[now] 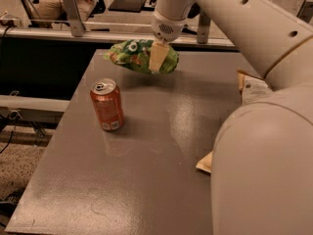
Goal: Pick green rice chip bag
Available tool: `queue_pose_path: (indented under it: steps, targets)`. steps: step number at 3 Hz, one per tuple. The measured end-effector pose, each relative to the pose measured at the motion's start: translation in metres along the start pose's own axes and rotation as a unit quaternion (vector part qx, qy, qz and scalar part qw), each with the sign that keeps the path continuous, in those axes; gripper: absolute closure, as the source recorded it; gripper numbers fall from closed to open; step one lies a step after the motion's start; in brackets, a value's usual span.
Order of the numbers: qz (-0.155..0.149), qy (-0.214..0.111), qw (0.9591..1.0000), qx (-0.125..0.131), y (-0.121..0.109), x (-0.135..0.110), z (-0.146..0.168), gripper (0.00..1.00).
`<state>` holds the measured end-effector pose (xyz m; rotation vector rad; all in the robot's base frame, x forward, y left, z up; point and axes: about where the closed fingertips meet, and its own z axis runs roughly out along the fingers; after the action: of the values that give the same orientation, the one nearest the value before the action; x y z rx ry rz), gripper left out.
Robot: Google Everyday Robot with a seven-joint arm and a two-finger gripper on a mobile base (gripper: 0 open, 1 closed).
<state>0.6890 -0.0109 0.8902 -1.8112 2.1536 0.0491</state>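
The robot's gripper (157,63) hangs over the far end of a grey desk (146,180), toward 12 o'clock, with its jaws clenched on the green rice chip bag (134,55). One cream finger (157,58) lies pressed across the front of the bag's right half; the other finger is hidden behind the bag. The glossy green bag sits crumpled and roughly level in the grasp. Its left end juts out toward 9 o'clock from the gripper, and it appears raised clear of the desk, with a dark shadow on the surface just below it.

An orange soda can (107,105) stands upright on the desk's left side, at about 7 o'clock from the bag and well apart from it, with its top tab showing. At 3 o'clock, a brown and cream bag (252,87) with a white label lies near the desk's right edge, largely covered by the robot's pale arm (264,175), which fills the lower right of the view. A tan corner of that bag shows from under the arm at about 5 o'clock. Beyond the desk's far edge, at 12 o'clock, runs a metal rail (98,33).
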Motion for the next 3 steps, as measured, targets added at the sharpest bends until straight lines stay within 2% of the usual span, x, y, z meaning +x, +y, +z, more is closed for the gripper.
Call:
queue_pose_path:
  steps: [2,3]
  targets:
    - [-0.057,-0.023,0.9975,0.034,0.019,0.001,-0.073,1.0]
    - [-0.082,-0.047,0.995,0.032,0.033,-0.004,-0.101,1.0]
